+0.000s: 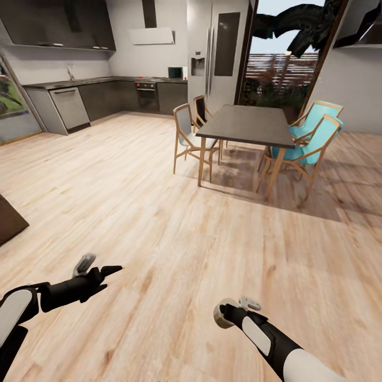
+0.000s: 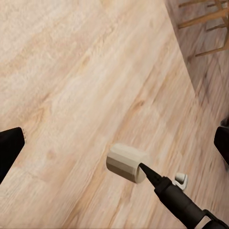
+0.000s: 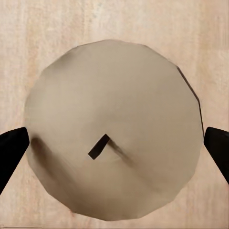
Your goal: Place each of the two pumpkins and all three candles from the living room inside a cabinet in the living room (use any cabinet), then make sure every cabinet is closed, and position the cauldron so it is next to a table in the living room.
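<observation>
Pale wood flooring (image 1: pixel 159 212) is stretching across the head view toward a dark kitchen run (image 1: pixel 106 95) at the back and a dining table (image 1: pixel 246 124) with wooden and turquoise chairs (image 1: pixel 313 138). Down low, the left gripper (image 1: pixel 98 273) is reaching out over bare boards, while the right gripper (image 1: pixel 233 310) is carrying a candle (image 1: pixel 222 314), a stubby beige cylinder, at its tip. A dark corner of furniture (image 1: pixel 9 220) is poking in at the view's left edge, too cropped to name. No cabinet, pumpkin or cauldron is appearing among these things, so I'm judging the job as early going: one candle in transit, nothing shown stowed.

Over to the left wrist view: its own dark fingers (image 2: pixel 9 148) are sitting far apart at the picture's edges, nothing between them, so that hand is riding wide and empty. Beyond them the candle (image 2: pixel 125 162) is hanging on the other arm's tip above the floor, with chair legs (image 2: pixel 205 19) in the corner.

Now the right wrist view: the candle's round end (image 3: pixel 114 129) with its short black wick (image 3: pixel 98 146) is facing the camera, and the dark fingers (image 3: pixel 12 152) are pressing in on both sides, holding it. How deep that grip is reaching along the candle's body is hidden behind the disc.
</observation>
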`<state>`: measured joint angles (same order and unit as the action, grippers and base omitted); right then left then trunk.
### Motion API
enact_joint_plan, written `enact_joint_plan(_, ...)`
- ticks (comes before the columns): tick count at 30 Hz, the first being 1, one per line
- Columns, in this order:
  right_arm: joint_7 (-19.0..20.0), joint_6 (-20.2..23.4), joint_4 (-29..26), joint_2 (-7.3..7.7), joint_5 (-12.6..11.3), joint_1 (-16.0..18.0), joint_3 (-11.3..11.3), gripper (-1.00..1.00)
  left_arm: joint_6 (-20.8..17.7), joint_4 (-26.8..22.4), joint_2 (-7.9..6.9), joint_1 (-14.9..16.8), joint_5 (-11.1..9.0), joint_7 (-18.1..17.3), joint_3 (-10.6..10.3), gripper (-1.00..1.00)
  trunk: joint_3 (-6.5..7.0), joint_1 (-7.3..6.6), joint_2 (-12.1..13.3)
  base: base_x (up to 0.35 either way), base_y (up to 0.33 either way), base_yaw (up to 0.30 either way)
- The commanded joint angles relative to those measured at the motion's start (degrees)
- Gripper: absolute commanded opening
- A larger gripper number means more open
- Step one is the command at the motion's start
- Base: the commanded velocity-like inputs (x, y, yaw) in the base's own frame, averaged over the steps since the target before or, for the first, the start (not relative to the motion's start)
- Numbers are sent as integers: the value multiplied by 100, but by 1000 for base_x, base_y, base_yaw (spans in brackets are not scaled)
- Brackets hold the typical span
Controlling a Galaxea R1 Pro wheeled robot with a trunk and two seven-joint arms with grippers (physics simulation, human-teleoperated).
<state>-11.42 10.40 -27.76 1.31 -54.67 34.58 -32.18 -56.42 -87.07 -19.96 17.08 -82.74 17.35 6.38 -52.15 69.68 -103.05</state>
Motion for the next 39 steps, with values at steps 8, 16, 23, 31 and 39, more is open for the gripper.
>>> enact_joint_plan(8,-44,11,-19,10,-43,1,-43,-100,-19,-3,1,6,-51,59,-5,100,140,-177,320,0,0,291)
enact_joint_plan(16,-44,9,-19,3,-43,-2,-43,-100,-25,-3,1,6,-58,58,-5,100,283,-353,641,-93,42,291)
enact_joint_plan(23,-44,6,-20,5,-43,-2,-43,-100,-27,-3,-2,6,-58,58,-3,100,409,-506,922,-31,13,291)
enact_joint_plan(31,-44,8,-25,4,-43,-1,-43,-100,-27,-3,-5,6,-58,58,-4,100,553,-682,1243,-1,0,291)
enact_joint_plan(39,-44,5,-24,3,-43,1,-43,-100,-26,-3,-7,6,-58,58,-5,100,696,-858,1563,0,0,291)
